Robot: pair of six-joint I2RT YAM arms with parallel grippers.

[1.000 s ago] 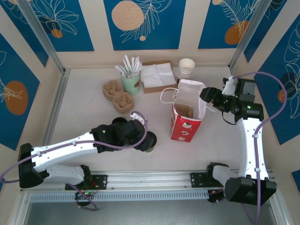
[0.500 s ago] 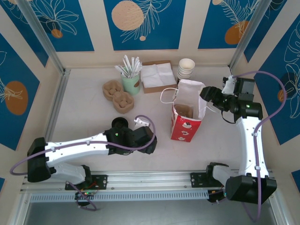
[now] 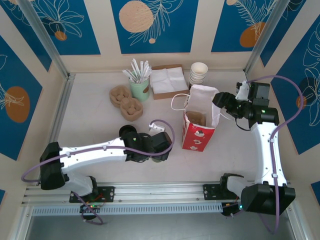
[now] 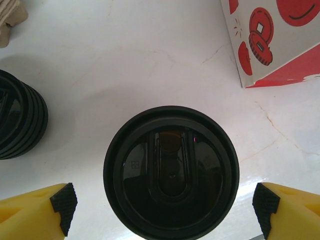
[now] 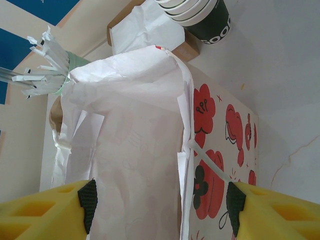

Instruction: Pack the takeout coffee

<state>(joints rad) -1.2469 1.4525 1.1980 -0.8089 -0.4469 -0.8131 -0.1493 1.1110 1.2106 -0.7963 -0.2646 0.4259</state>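
The takeout coffee (image 4: 171,172), a cup under a round black lid, stands on the white table right below my left wrist camera. My left gripper (image 4: 162,210) is open; its fingertips (image 4: 61,206) stand on either side of the lid with a gap on each side. In the top view the left gripper (image 3: 159,149) hovers just left of the red-and-white paper bag (image 3: 197,135). My right gripper (image 5: 161,204) stands wide around the bag's (image 5: 135,150) white upper side wall. Whether its pads (image 5: 235,202) press the paper I cannot tell.
A stack of loose black lids (image 4: 20,122) sits close to the coffee's left. At the back stand white lidless cups (image 3: 199,72), a napkin box (image 3: 167,81), a green cup of straws (image 3: 140,85) and brown cardboard carriers (image 3: 125,100). The bag's corner (image 4: 280,40) lies ahead and to the right.
My left arm has swung right and forward, bringing its gripper over the coffee cup, which stood uncovered beside it before. The right arm and the bag have stayed put.
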